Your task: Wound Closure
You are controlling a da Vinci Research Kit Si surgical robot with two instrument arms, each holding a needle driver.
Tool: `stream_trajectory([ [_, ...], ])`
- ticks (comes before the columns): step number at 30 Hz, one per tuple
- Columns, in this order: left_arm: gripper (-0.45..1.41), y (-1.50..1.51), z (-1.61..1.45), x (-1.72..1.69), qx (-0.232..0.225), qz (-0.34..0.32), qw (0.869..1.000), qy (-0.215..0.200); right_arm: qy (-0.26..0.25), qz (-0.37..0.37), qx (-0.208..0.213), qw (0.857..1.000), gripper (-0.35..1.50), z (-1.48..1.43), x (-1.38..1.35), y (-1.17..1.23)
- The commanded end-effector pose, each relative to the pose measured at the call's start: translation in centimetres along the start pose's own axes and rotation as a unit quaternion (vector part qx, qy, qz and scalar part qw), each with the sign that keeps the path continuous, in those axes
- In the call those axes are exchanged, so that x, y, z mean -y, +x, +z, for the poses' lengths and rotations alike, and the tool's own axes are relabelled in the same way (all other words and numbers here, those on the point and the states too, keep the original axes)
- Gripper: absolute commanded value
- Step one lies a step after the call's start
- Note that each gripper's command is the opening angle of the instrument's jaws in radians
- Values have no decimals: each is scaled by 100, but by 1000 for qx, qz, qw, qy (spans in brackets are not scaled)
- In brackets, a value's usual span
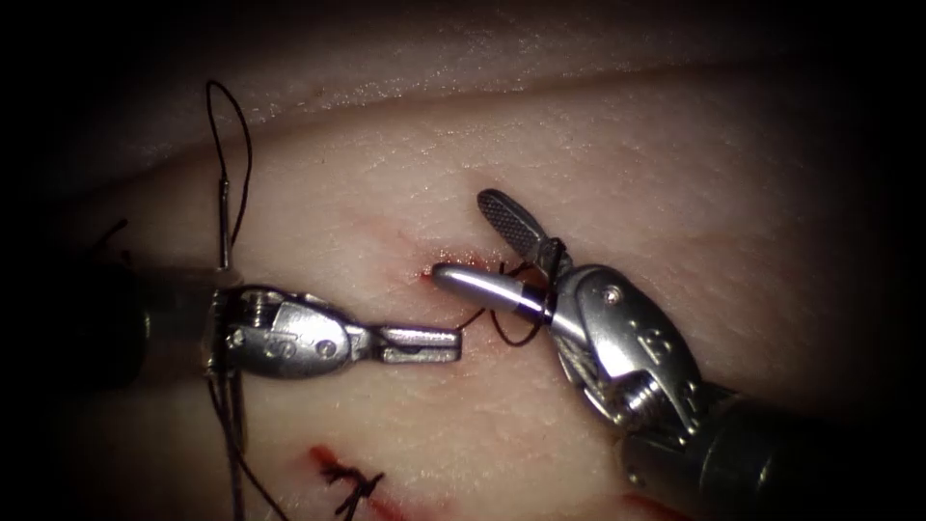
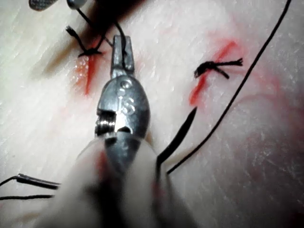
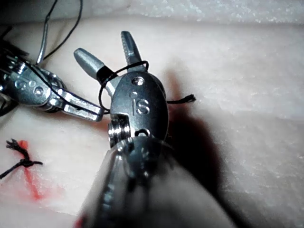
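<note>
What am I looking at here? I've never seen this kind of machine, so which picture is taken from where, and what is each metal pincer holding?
This is a surgical practice robot closing a cut in pork belly, the tissue. The wide picture comes from an endoscope above and in front; the other two come from small cameras riding on each arm.

The left pincer is shut on the dark thread just beside the cut. The right pincer stands open, with the thread looped around its jaws near the hinge; the right wrist view shows that loop clearly.

The curved needle rests on the tissue left of the cut, held by neither pincer and not in the tissue. A finished knot sits on the cut nearer the camera, with red fluid around it.
</note>
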Motion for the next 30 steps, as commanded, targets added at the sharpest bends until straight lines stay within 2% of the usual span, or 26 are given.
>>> stream_trajectory([
  [1,-45,1,9,3,-3,5,1000,-1,-16,8,4,1000,73,8,-2,-9],
  [4,-45,19,12,6,-7,14,1000,-1,-55,46,14,997,79,1,-10,-21],
  [8,-45,28,13,9,-9,18,1000,0,-79,70,22,994,79,-6,-18,-33],
  [13,-45,31,15,10,-6,22,1000,-2,-111,120,36,986,76,-14,-29,-53],
  [16,-45,30,17,11,-3,25,1000,-3,-136,167,36,976,78,-21,-39,-66],
  [30,-45,24,25,22,6,24,1000,-4,-160,211,34,964,89,-45,-46,-81],
])
